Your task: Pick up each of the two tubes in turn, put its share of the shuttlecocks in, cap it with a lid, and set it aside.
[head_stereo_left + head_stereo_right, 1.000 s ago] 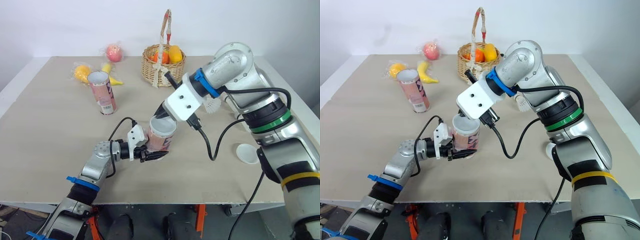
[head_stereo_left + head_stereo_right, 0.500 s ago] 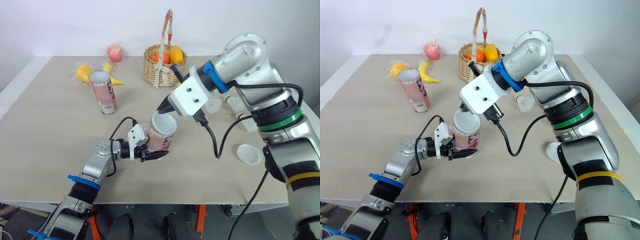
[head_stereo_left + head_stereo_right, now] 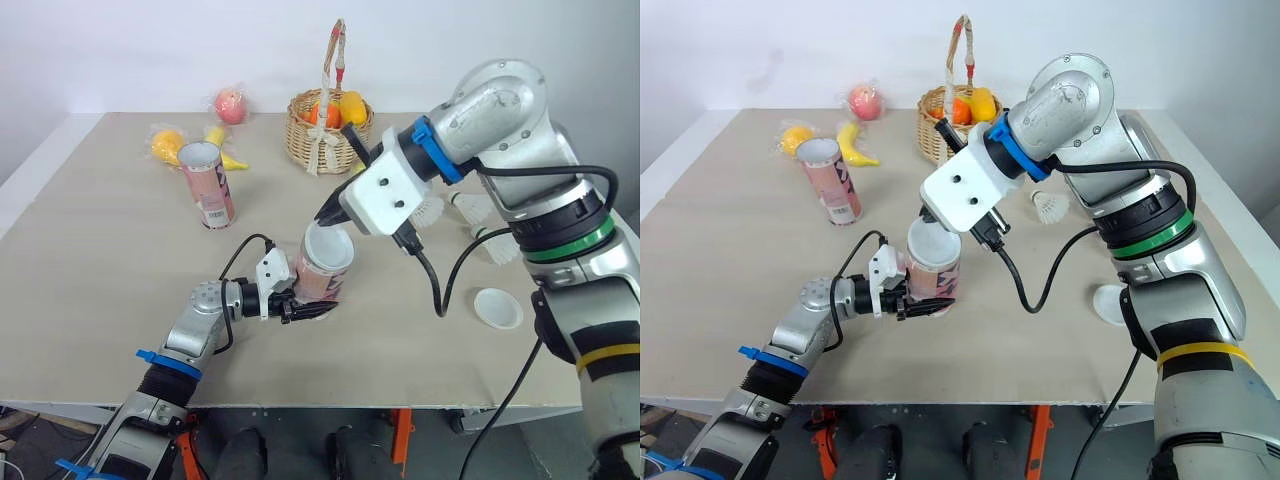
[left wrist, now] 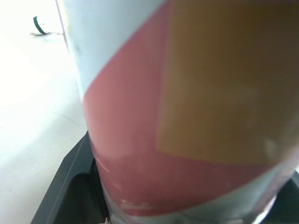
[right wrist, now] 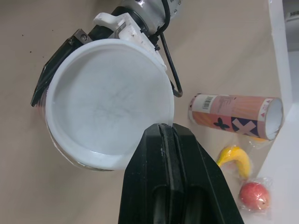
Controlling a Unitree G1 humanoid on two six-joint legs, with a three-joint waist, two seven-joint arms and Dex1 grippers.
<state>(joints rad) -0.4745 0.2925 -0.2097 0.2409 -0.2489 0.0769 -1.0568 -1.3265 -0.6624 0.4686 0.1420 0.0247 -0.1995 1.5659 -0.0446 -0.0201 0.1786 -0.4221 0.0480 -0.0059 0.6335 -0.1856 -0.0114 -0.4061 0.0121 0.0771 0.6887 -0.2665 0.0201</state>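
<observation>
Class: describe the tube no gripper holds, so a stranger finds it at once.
On the beige table, look left of the wicker fruit basket, in front of the yellow banana. There stands a pink-and-white printed tube, open-topped. Unlike its twin mid-table, clasped by the left gripper while the right gripper holds a white plastic lid on it, this one stands alone.

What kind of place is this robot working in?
Probably a robot lab or test bench: a plain beige tabletop against a bare white wall, staged with props such as a wicker fruit basket, pink cardboard tubes and white feather shuttlecocks.
</observation>
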